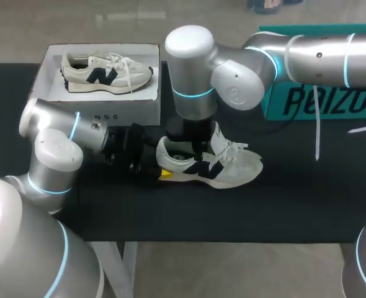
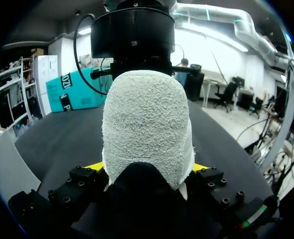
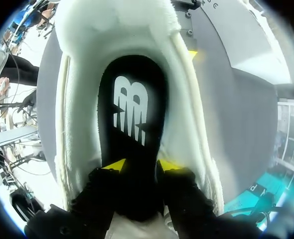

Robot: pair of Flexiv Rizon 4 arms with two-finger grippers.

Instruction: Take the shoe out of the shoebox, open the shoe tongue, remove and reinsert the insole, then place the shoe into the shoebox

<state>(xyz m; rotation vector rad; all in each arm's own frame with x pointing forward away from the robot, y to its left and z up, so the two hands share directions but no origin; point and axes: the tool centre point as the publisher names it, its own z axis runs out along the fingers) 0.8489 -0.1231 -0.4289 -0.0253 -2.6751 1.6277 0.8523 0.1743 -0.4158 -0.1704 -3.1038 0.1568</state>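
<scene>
shoe (image 1: 232, 167) heel tight between left pincer (image 2: 147, 167) tips, right pincer (image 3: 141, 165) narrowly agape inside it above black insole (image 3: 132, 109)

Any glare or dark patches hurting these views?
Head view: glare on the right arm; the left gripper blends into the dark table. Left wrist view: strong backlight around the shoe. Right wrist view: insole dark, white upper washed out.
</scene>
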